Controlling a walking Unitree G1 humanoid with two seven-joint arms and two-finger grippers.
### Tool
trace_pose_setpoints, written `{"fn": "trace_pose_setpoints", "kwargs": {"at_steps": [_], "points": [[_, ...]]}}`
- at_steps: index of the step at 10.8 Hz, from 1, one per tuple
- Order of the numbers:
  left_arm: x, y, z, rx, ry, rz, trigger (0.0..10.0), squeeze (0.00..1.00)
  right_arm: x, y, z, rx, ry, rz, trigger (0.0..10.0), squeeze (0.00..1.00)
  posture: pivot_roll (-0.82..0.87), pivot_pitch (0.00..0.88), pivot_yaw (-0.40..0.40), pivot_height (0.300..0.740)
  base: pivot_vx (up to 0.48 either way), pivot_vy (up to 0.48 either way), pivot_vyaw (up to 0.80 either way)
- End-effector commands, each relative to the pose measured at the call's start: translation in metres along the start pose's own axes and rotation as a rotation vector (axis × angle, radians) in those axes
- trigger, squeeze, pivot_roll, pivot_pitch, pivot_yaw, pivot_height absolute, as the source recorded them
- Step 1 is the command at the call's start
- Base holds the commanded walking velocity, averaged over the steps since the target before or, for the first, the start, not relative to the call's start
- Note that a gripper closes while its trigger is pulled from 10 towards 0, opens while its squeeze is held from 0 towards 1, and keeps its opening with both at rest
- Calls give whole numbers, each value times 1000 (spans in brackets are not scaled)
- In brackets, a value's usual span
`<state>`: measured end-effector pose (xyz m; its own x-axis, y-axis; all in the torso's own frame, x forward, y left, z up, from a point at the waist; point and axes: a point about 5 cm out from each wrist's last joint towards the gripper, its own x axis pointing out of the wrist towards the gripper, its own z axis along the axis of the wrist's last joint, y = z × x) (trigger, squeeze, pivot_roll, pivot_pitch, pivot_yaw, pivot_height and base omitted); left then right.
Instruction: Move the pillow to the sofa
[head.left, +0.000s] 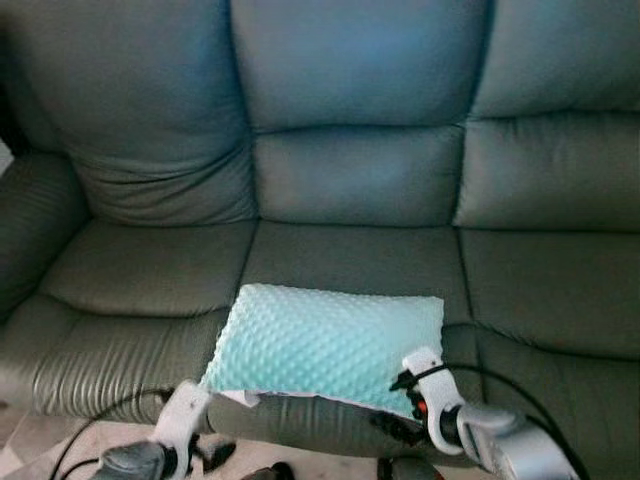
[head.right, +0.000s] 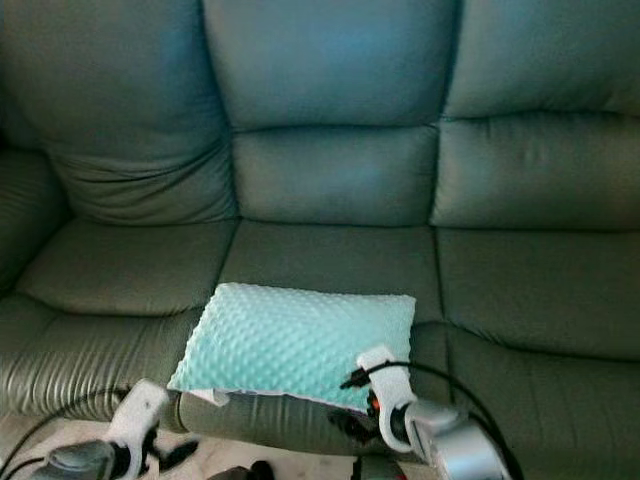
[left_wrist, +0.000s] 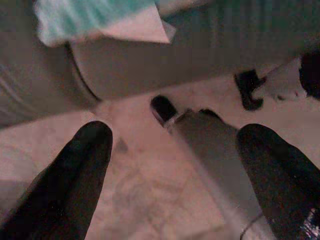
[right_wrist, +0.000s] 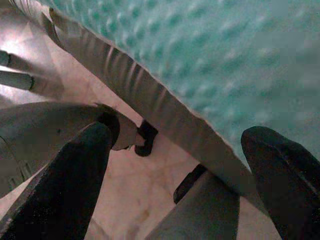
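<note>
pillow (head.left: 325, 345): lower centre, lying on sofa (head.left: 350, 200) seat's front edge
left claw (left_wrist: 175, 150): apart, over floor (left_wrist: 140, 190)
right claw (right_wrist: 175, 145): apart, below pillow's edge

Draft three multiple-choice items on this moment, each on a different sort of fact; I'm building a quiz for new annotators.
1. Where does the pillow lie?
A. on the floor
B. at the front edge of the sofa seat
C. on the backrest

2. What colour is the pillow?
A. mint green
B. red
C. black

3. How are the fingers of the left claw and right claw?
A. both shut on the pillow
B. left shut, right open
C. both spread, gripping nothing

Answers: 1 B, it rests on the middle seat with its near edge overhanging. 2 A, its dotted cover is pale mint. 3 C, each wrist view shows two fingers apart with floor between.
</note>
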<state>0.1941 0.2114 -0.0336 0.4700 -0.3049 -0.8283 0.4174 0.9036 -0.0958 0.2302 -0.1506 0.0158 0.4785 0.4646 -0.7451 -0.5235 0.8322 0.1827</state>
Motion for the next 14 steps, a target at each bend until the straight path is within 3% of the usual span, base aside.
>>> {"fn": "trace_pose_setpoints", "kwargs": {"at_steps": [1, 3, 6, 10, 14], "points": [[2, 0, -12, 1, 50, -1, 10000, 0, 5, 3, -3, 2, 10, 0, 10000, 0, -220, 185, 119, 740, 0, 0, 0], [19, -6, -7, 25, 84, 1, 10000, 0, 12, -6, -6, 19, 17, -39, 10000, 0, -231, 207, 118, 740, 0, 0, 0], [37, -10, 7, 16, 26, 98, 10000, 0, 21, -11, -11, 35, 18, -64, 10000, 0, -244, 227, 119, 740, 0, 0, 0], [47, -12, 23, -6, -11, 204, 10000, 0, 40, -15, -20, 81, 23, -117, 10000, 0, -238, 254, 127, 740, 0, 0, 0], [55, -26, 49, -58, -94, 202, 10000, 0, 35, -40, -13, 68, -51, -293, 10000, 0, -239, 260, 134, 740, 0, 0, 0]]}}
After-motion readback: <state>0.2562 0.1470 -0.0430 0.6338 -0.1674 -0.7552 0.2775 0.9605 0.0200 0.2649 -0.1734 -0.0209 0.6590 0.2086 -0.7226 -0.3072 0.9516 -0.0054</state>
